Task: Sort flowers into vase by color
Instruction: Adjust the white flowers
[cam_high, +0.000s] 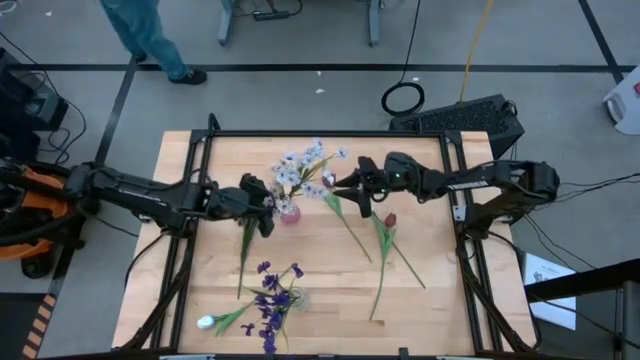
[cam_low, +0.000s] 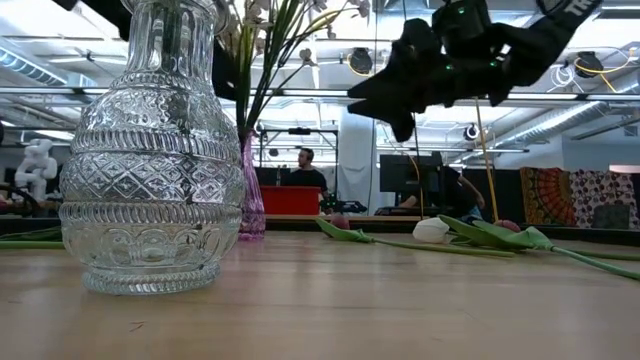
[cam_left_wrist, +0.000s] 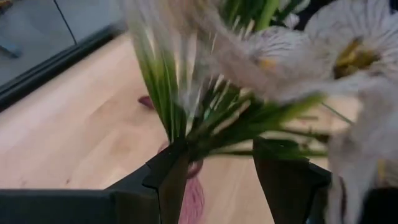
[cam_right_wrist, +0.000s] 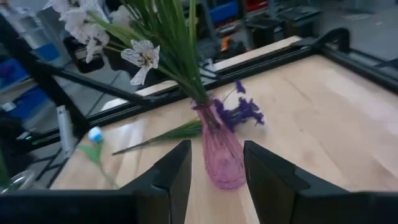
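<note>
Both grippers, left (cam_high: 268, 207) and right (cam_high: 340, 183), flank the pink vase (cam_high: 289, 211), jaws open, empty.

You see the small vase (cam_high: 289, 211) near the table's (cam_high: 430, 300) middle, toward the far edge, with a bunch of flowers (cam_high: 305, 165) standing in it. Left pincer (cam_high: 268, 207) sits just left of the vase, fingers open around the stems. Right pincer (cam_high: 342, 182) hovers just right of the bunch, fingers apart. Tulip stems (cam_high: 385, 255) lie right of the vase. A flower cluster (cam_high: 270, 300) stands at the near edge, in the big glass vase (cam_low: 160, 150).
</note>
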